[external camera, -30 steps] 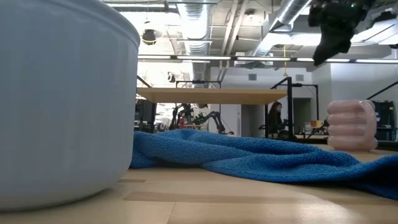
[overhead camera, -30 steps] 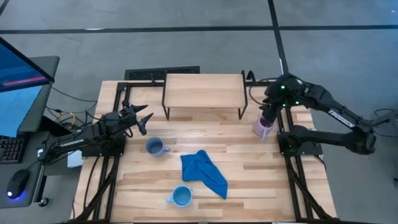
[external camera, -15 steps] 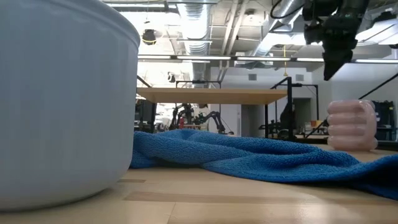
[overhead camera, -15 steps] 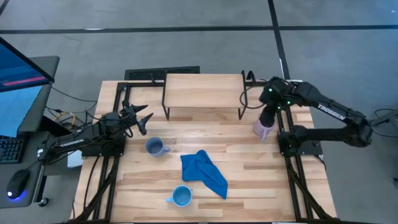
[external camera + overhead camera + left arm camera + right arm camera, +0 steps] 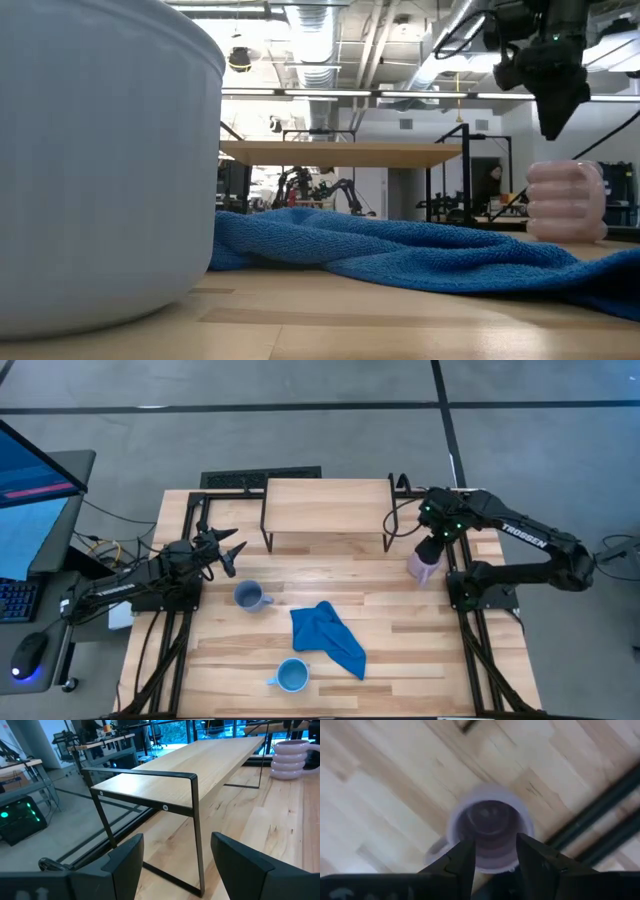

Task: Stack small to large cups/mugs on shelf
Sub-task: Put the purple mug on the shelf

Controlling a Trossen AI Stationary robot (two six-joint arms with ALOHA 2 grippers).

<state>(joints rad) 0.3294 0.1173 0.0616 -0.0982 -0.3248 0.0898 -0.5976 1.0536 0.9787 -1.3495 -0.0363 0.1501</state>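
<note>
The purple mug (image 5: 423, 568) stands upright on the tabletop (image 5: 400, 650) just right of the shelf's right legs, near the table's right edge. The right gripper (image 5: 432, 547) hangs directly over it, pointing down; in the right wrist view its two fingers (image 5: 462, 861) are spread apart above the mug's (image 5: 489, 827) open mouth, not touching it. In the low view the gripper (image 5: 553, 112) sits just above the ribbed mug (image 5: 566, 201).

The grey-blue mug (image 5: 248, 596) stands left of centre, near the left arm, its handle pointing right. The light blue mug (image 5: 291, 676) stands at the near edge, handle to the left; it fills the left of the low view (image 5: 100, 160). Between these two, slightly to the right, lies a crumpled blue cloth (image 5: 328, 639), which hides the tabletop's middle in the low view (image 5: 420, 255).

The shelf (image 5: 327, 507) stands at the far centre of the table with nothing on it. The left gripper (image 5: 226, 551) waits at the left edge, pointing toward the shelf, its fingers (image 5: 125, 865) released and wide apart.

White lettering on the right arm (image 5: 525, 537) reads "TROSSEN". The left arm (image 5: 115, 589) carries lettering too small to read. A monitor (image 5: 30, 500) with a blue screen, a keyboard (image 5: 14, 600) and a mouse (image 5: 30, 652) sit left of the table.
</note>
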